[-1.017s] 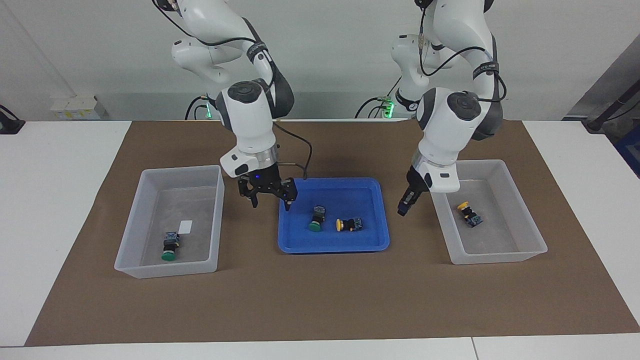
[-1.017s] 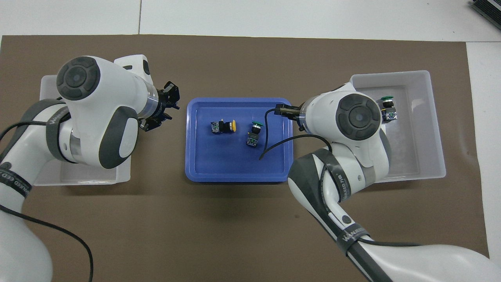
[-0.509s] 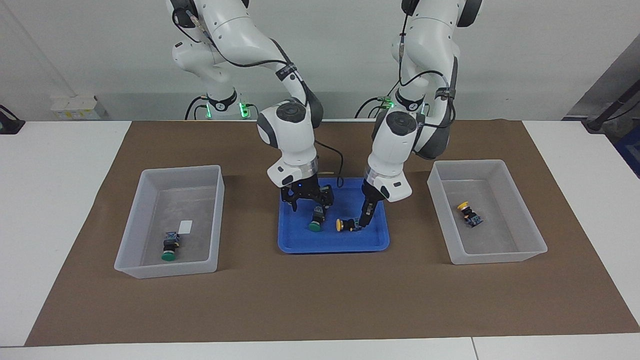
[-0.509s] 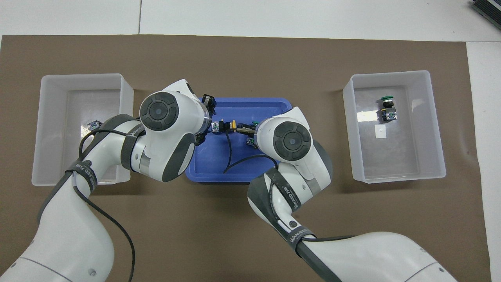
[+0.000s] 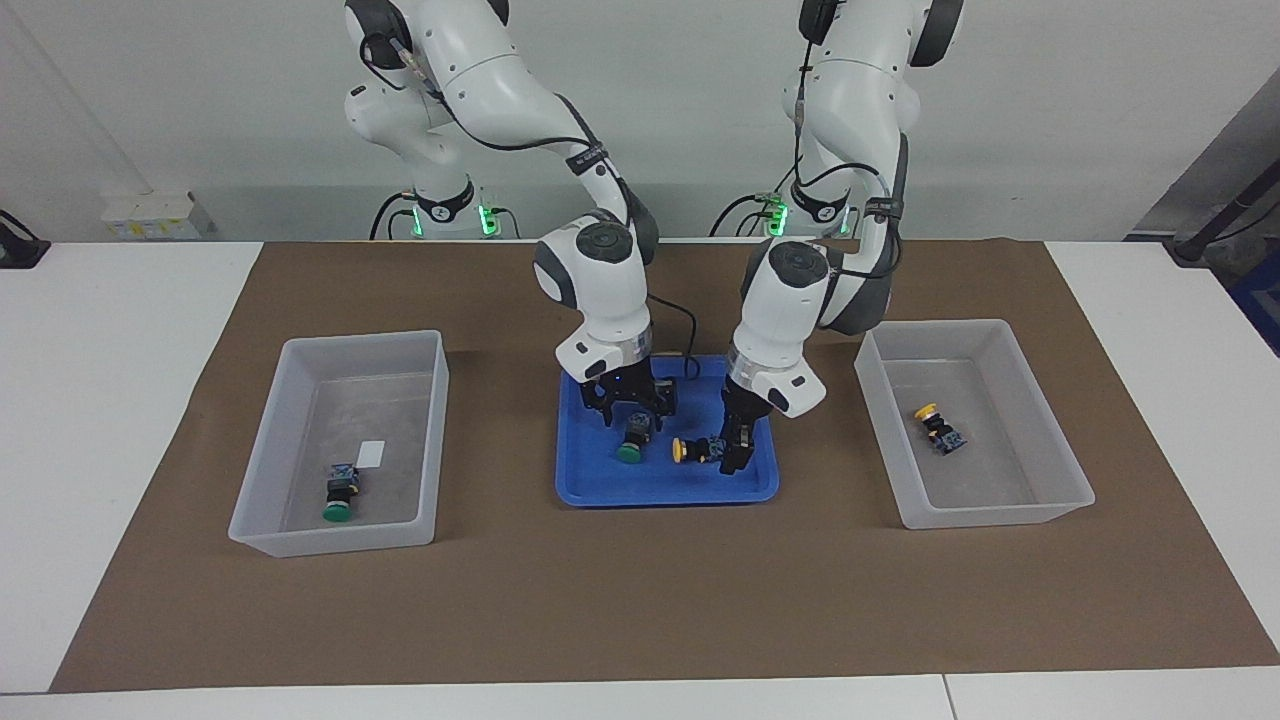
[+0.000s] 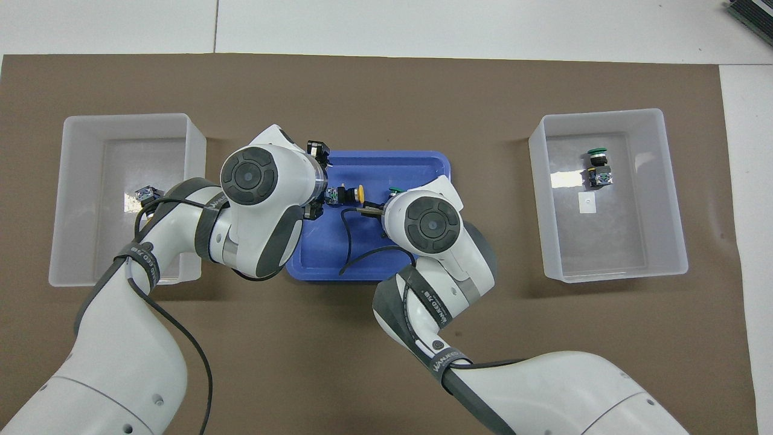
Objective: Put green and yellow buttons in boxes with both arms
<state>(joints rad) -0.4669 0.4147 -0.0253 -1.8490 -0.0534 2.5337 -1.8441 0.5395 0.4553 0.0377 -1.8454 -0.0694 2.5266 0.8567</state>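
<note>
A green button [image 5: 629,443] and a yellow button [image 5: 692,450] lie side by side in the blue tray [image 5: 660,494]. My right gripper [image 5: 633,410] is low over the green button, open, with a finger on either side of its black body. My left gripper [image 5: 735,455] is down at the yellow button's bluish end. In the overhead view its fingers [image 6: 317,148] stand open around that end of the yellow button [image 6: 350,193]. The box [image 5: 340,350] at the right arm's end holds a green button [image 5: 338,496]. The box [image 5: 975,335] at the left arm's end holds a yellow button [image 5: 938,427].
The tray and both boxes stand in a row on a brown mat [image 5: 640,600]. Both wrists crowd close together over the tray, and a black cable [image 6: 344,241] from the right wrist hangs over it. A white label [image 5: 371,454] lies in the box at the right arm's end.
Both grippers have swung in from beside the boxes to the tray and come down. The right one is now around the green button, the left one at the yellow button's end.
</note>
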